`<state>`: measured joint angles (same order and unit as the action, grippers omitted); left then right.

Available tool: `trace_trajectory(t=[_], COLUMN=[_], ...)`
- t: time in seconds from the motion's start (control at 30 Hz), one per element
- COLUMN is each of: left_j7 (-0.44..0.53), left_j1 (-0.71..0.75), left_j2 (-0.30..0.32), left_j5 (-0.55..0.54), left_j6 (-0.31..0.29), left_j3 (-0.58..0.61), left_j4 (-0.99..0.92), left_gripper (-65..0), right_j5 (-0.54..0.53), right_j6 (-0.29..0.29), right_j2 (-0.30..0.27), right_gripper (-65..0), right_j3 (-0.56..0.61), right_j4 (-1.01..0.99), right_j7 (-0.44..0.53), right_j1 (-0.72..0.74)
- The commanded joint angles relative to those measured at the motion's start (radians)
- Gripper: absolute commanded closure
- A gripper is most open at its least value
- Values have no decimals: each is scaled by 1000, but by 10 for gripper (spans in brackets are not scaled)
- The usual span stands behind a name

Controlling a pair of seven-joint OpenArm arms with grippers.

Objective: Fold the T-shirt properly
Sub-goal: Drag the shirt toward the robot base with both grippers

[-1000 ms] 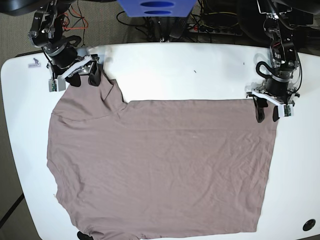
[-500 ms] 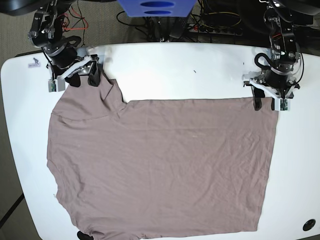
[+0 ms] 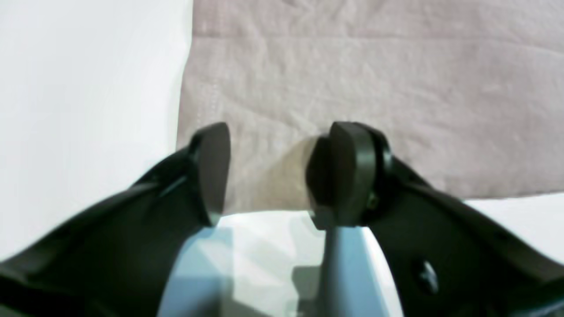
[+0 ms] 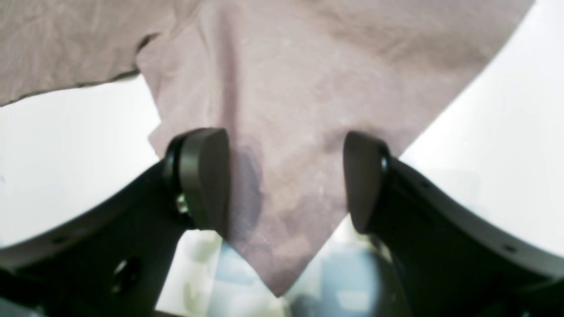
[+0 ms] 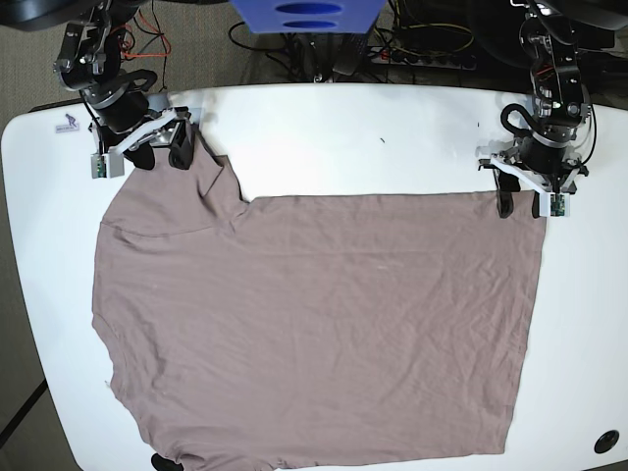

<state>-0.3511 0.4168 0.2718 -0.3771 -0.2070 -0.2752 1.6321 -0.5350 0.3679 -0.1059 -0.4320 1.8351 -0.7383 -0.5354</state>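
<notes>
A white table (image 5: 324,128) with rounded corners stands before a clutter of cables and a blue object (image 5: 306,15) at the far edge; the T-shirt (image 5: 314,324) lies flat across most of it, wrinkled, its near hem reaching the table's near edge; the left gripper (image 5: 522,206) sits at the shirt's far right corner, jaws spread, the corner of cloth lying between them ungripped; the right gripper (image 5: 162,157) sits at the far left, at the sleeve's pointed tip, jaws likewise spread with fabric between the pads (image 4: 207,176) but not pinched.
</notes>
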Motion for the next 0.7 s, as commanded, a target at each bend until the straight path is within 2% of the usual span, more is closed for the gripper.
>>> trace_trajectory(t=[0.0,0.3,0.57,0.67], left_j7=[-52,-27,-27,-36], left_j1=[19,24,27,33], left_j2=[9,16,17,34], left_j5=[18,10,2,22], left_j6=[0,0,1,1], left_j3=[-1,-7,-5,-4], left_j4=[-6,-9,9,20], left_gripper=[-346,-346,-346,-345], right_j5=[-12,-22,11,8], right_j6=[2,1,1,0], right_j2=[-7,-15,-14,-12], right_gripper=[-394,-395,-397,-397], right_j3=[-7,-8,-4,-7], right_j4=[0,-14,9,7], right_j7=[-9,-11,-21,-20], right_j1=[-4,2,-3,-2])
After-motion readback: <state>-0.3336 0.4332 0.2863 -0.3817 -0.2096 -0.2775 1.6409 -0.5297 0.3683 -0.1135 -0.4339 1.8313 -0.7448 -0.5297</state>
